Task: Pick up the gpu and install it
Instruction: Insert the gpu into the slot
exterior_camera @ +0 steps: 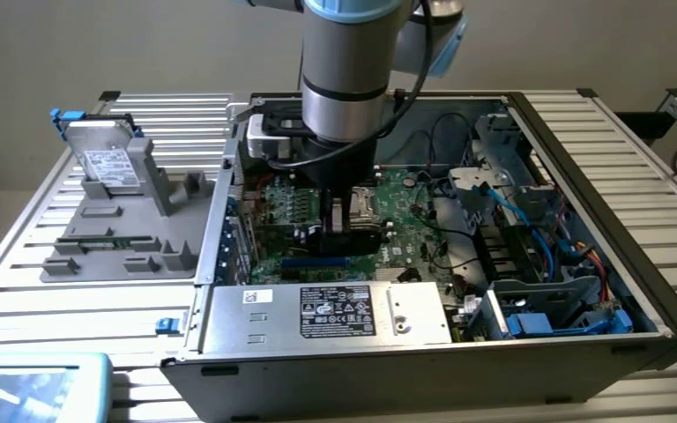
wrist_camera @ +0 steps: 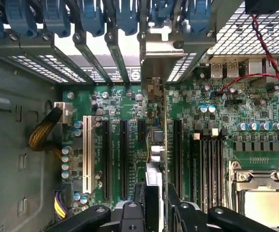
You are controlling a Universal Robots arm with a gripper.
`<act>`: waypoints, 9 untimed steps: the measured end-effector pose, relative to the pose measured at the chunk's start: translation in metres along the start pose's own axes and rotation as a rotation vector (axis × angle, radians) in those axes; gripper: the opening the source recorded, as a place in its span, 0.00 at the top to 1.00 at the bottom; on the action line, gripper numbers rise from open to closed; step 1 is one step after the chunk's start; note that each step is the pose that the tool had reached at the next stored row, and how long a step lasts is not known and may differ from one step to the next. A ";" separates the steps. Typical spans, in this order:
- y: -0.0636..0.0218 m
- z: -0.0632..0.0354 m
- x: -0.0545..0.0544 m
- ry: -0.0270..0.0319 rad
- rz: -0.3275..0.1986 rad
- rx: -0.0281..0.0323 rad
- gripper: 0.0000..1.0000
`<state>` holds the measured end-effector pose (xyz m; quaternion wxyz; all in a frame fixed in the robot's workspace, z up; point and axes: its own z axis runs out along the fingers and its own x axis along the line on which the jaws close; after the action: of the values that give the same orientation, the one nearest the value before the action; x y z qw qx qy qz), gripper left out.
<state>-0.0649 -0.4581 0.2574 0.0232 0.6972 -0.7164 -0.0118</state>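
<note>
In the wrist view the gpu [wrist_camera: 157,145] is seen edge-on, a thin card standing upright over the green motherboard [wrist_camera: 125,121] between the long black slots [wrist_camera: 123,159]. Its silvery end bracket [wrist_camera: 160,53] sits at the rear slot openings of the case. My gripper [wrist_camera: 154,210] is shut on the card, one black finger [wrist_camera: 130,215] on each side. In the exterior view my gripper [exterior_camera: 345,231] reaches straight down into the open computer case [exterior_camera: 598,220], low over the motherboard [exterior_camera: 415,216]. I cannot tell whether the card's edge is down in a slot.
A row of blue retaining clips [wrist_camera: 91,14] lines the rear wall. A white slot [wrist_camera: 87,154], a yellow cable bundle [wrist_camera: 45,135], red wires [wrist_camera: 262,53] and the processor socket [wrist_camera: 265,203] surround the card. A grey tray [exterior_camera: 115,242] with a hard drive [exterior_camera: 109,167] lies at the exterior view's left.
</note>
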 end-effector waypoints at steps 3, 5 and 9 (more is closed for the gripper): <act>-0.0001 0.0016 -0.002 0.0092 0.000 0.0003 0.71; -0.0003 0.0029 -0.003 0.0117 0.000 0.0002 0.71; -0.0001 0.0030 -0.003 0.0095 0.000 0.0003 0.71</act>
<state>-0.0648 -0.4556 0.2544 0.0265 0.6971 -0.7164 -0.0084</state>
